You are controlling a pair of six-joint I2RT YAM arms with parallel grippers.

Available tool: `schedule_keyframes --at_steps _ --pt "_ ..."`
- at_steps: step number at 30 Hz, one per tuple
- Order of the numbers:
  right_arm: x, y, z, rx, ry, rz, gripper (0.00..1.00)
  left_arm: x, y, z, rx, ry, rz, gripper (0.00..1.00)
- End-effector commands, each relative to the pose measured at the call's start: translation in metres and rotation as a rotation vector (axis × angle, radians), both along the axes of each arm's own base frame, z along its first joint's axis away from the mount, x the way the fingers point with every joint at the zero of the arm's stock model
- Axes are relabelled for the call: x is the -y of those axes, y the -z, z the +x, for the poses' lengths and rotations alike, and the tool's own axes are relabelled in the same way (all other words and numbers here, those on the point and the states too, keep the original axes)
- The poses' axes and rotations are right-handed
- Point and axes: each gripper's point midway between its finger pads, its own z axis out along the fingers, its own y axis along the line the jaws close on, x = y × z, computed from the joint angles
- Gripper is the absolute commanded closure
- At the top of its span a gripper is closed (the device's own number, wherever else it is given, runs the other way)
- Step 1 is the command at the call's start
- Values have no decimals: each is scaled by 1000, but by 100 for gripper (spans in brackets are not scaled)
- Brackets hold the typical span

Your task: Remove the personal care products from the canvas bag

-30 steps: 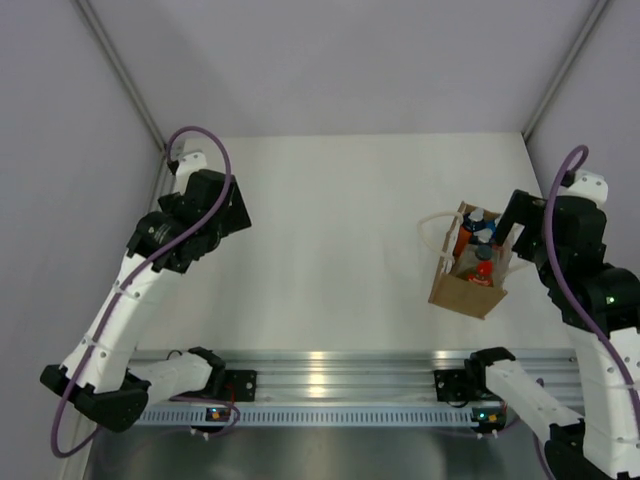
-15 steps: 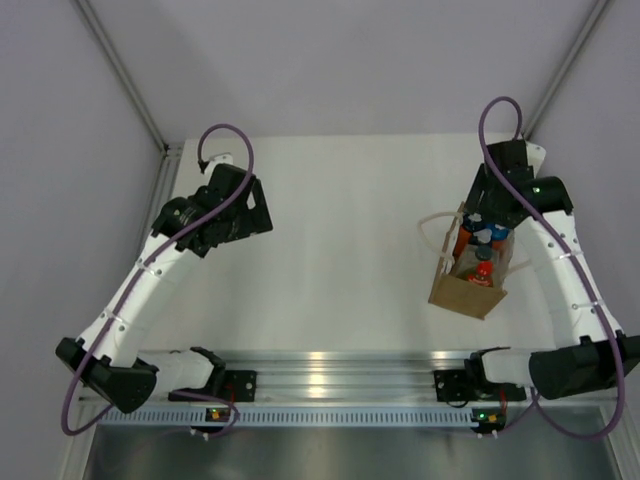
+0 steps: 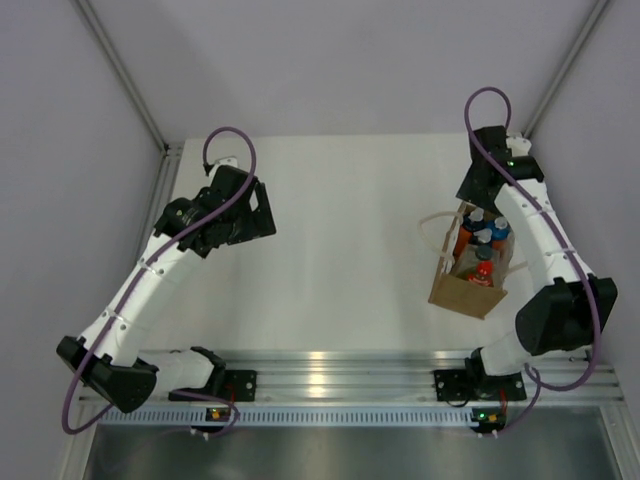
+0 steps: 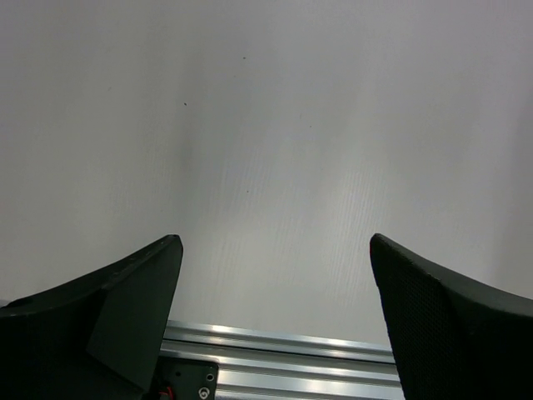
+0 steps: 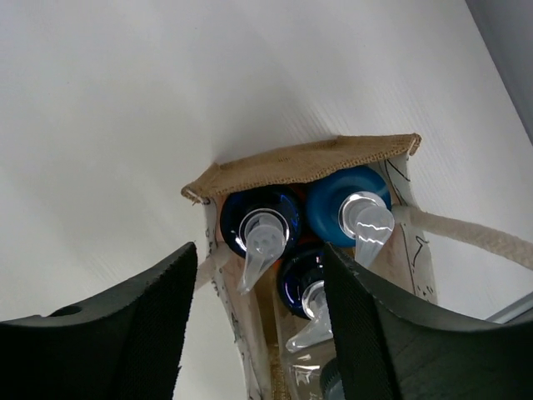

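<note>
At the right side of the table (image 3: 340, 200), close to its right edge, the canvas bag (image 3: 462, 292) is seen upright with its mouth open. One white loop handle (image 3: 430, 232) hangs out to the left.

All visible bottles are inside the bag:
- The dark-blue-capped bottle (image 5: 241, 212) and the light-blue-capped bottle (image 5: 333, 200) are packed side by side against the far wall.
- The black-capped bottle (image 5: 298, 279) sits just nearer.
- The red-capped bottle (image 3: 484, 254) is at the near end.

The right gripper (image 5: 259, 250) is held above the far end of the bag, fingers apart and closed on nothing. The left gripper (image 4: 275, 239) is held above the table's left part, fingers wide apart.

A wide stretch of white surface lies between the bag and the left arm. An aluminium rail (image 3: 330, 375) runs along the near edge.
</note>
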Motion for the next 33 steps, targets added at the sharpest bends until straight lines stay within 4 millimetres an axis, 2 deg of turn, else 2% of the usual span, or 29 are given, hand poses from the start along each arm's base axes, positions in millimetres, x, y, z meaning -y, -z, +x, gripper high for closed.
schedule_keyframes --at_steps 1,9,22,27,33 --pt "7 -12 25 108 61 27 42 4 -9 -1 28 14 -31 2" --pt "3 6 23 93 89 67 58 0 -8 -2 31 12 -16 2" --pt "11 18 12 93 163 60 59 0 -8 -1 31 19 -6 2" --pt "11 17 13 96 166 59 63 2 -6 -1 23 22 -10 2" --pt "10 8 16 119 161 63 62 4 -4 -1 12 31 -14 2"
